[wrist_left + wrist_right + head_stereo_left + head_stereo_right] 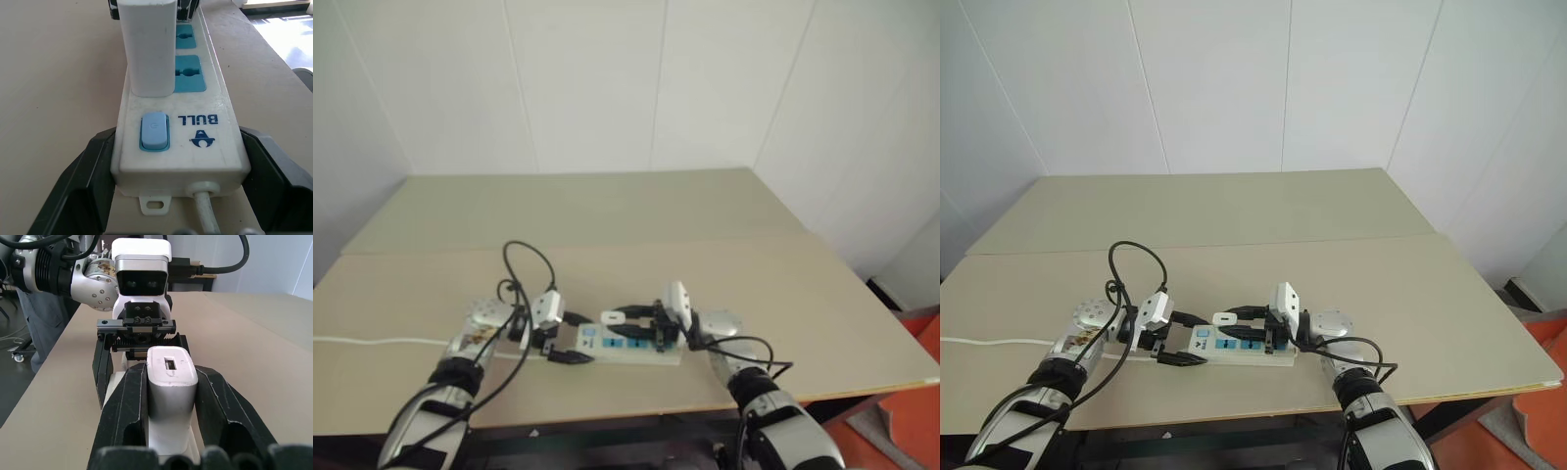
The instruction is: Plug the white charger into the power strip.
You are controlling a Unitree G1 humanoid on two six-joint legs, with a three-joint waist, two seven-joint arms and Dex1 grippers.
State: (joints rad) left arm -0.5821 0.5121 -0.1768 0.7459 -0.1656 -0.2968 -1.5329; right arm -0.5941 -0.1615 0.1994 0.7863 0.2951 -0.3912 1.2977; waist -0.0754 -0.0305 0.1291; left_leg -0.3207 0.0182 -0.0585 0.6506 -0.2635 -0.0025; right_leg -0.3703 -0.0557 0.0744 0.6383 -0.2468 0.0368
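The small white cube-shaped plastic charger (pixel 147 49) stands upright on the long white plastic power strip with blue sockets (pixel 195 115), over the socket nearest the switch end. Its prongs are hidden beneath its body, so how deep they sit in the socket cannot be made out. Its top is cut off at the upper edge of the left wrist view, and in the head views it is only a small white block (pixel 1225 319) between the two arms.

The right gripper (pixel 171 396) is pinched on the charger, one black finger (pixel 128 406) pressed against each side of it. The charger's upper face, with a small rectangular slot, shows between them.

The left gripper (pixel 178 171) stands spread wide around the switch end of the strip, a black finger (pixel 90 181) close against each long side; whether they press the casing or only flank it is hard to tell. Between them lie the pale blue rocker switch (pixel 154 130) and the blue brand mark, and the thin white cord (pixel 208 215) leaves the end of the strip there.

The strip lies on the beige wooden table (pixel 636 211) near its front edge, at about six o'clock on the tabletop. In the head view the cord (pixel 372 342) runs away towards nine o'clock and is cut off at the frame's edge.
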